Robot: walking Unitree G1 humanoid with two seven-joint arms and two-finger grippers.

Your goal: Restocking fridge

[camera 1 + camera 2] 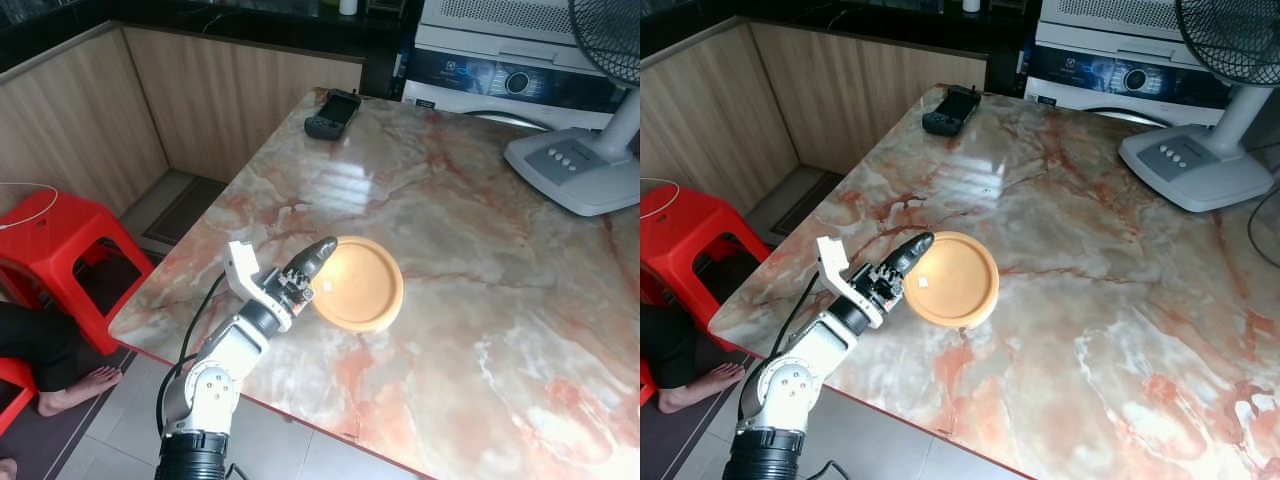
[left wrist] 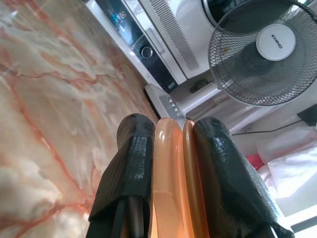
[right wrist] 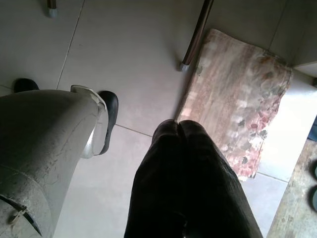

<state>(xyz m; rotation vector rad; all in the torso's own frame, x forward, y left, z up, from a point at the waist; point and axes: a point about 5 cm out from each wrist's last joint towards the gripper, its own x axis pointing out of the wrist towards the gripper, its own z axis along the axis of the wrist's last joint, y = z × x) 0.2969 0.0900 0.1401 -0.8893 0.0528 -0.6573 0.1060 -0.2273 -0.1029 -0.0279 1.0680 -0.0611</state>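
- Near the tabletop's (image 1: 470,250) front-left edge, the left end effector (image 1: 318,262) is clamped on the rim of an orange plate (image 1: 360,285); the left wrist view shows the rim pinched between both black fingers (image 2: 130,168)
- The plate is raised or tilted up off the marble, not resting flat on it
- Risk, as a judgement: the grip takes only the rim's edge, so the plate could pivot or slip out if swung quickly, and it sits close enough to the edge to fall to the tiled floor
- Polished marble gives little friction, so a dragged plate would skid
- The right end effector (image 3: 181,130) hangs idle over the floor, fingers together on nothing, near a patterned mat (image 3: 237,99)
- Also on the tabletop, well apart from the plate: a black handheld controller (image 1: 332,112) at the far edge and a standing fan (image 1: 585,165) at far right
- Beyond stand wooden cabinets (image 1: 200,90) and a washing machine (image 1: 500,70); a red stool (image 1: 50,235) stands at left, a person's foot (image 1: 75,388) beside it
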